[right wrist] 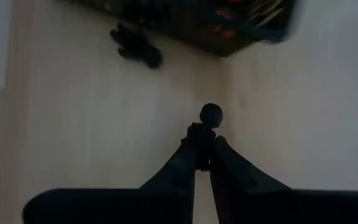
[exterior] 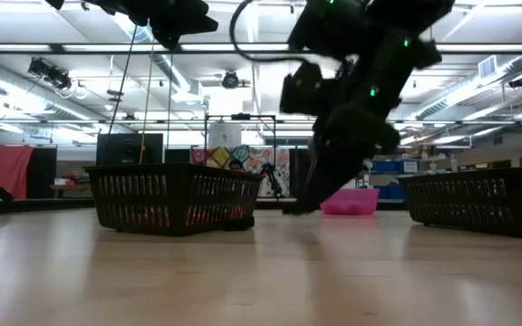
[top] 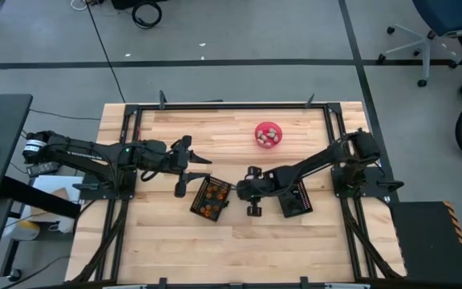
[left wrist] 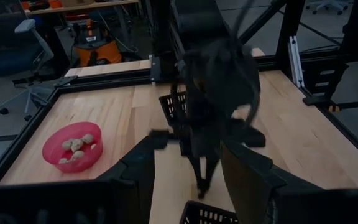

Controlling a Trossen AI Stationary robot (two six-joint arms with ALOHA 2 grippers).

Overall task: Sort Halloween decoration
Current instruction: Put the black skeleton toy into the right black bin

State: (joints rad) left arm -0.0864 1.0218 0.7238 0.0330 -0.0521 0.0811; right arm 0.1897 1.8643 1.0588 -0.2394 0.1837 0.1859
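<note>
Writing or labels cannot be read on anything. High view: the left end effector [top: 184, 172] hangs part open and empty over the desk [top: 167, 241] middle, beside a black mesh basket [top: 211, 199] of orange pieces [top: 208, 210]. The right end effector [top: 253, 191] sits just beside that basket. A pink bowl [top: 268, 134] of pale pieces [top: 269, 137] stands near the far edge.

Right wrist view: the right end effector [right wrist: 204, 152] is pinched almost closed on a small black piece [right wrist: 211, 114] above the bare desk.
</note>
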